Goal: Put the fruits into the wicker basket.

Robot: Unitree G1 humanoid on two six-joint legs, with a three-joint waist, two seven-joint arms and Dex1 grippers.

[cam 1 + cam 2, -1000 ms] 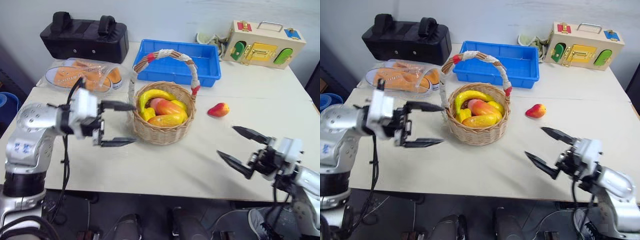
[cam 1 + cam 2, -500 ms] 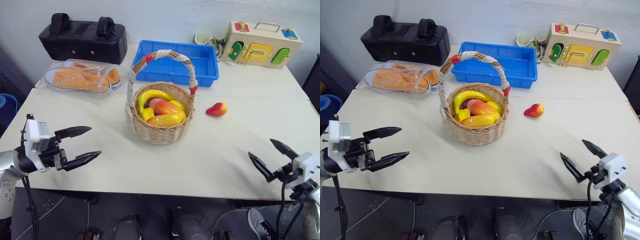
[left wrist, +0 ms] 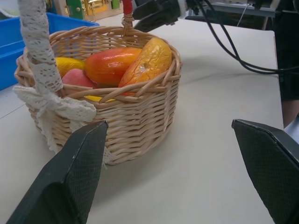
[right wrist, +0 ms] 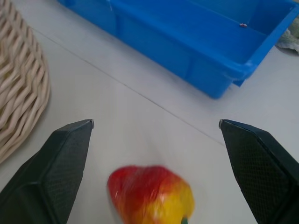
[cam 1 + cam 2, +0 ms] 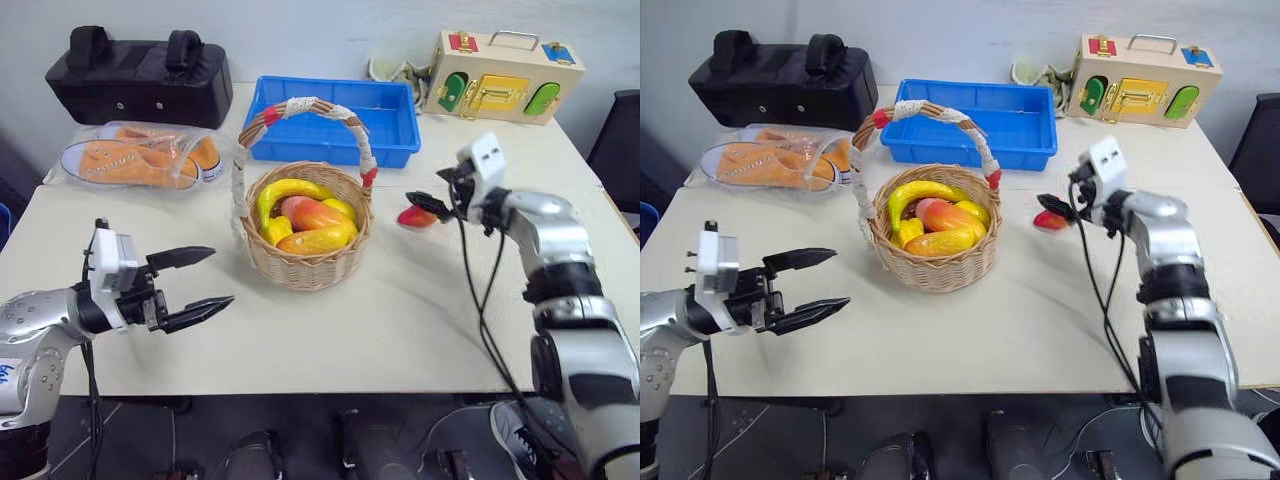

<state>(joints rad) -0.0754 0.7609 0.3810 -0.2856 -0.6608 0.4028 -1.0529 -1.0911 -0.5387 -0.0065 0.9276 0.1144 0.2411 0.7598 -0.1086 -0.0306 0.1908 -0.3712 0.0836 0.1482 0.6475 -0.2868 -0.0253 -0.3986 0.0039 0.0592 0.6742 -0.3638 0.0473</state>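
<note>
My right claw (image 4: 154, 154), fingers spread wide and empty, hangs over the red-and-yellow peach (image 5: 414, 216) lying just right of the wicker basket (image 5: 300, 262), where the mango (image 5: 312, 240) lies crosswise; I read no labels.

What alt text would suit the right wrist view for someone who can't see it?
A small red-and-yellow toy fruit lies on the pale table between the robot's open black jaws. A wicker basket edges in on one side, and a blue plastic tray sits beyond.
</note>
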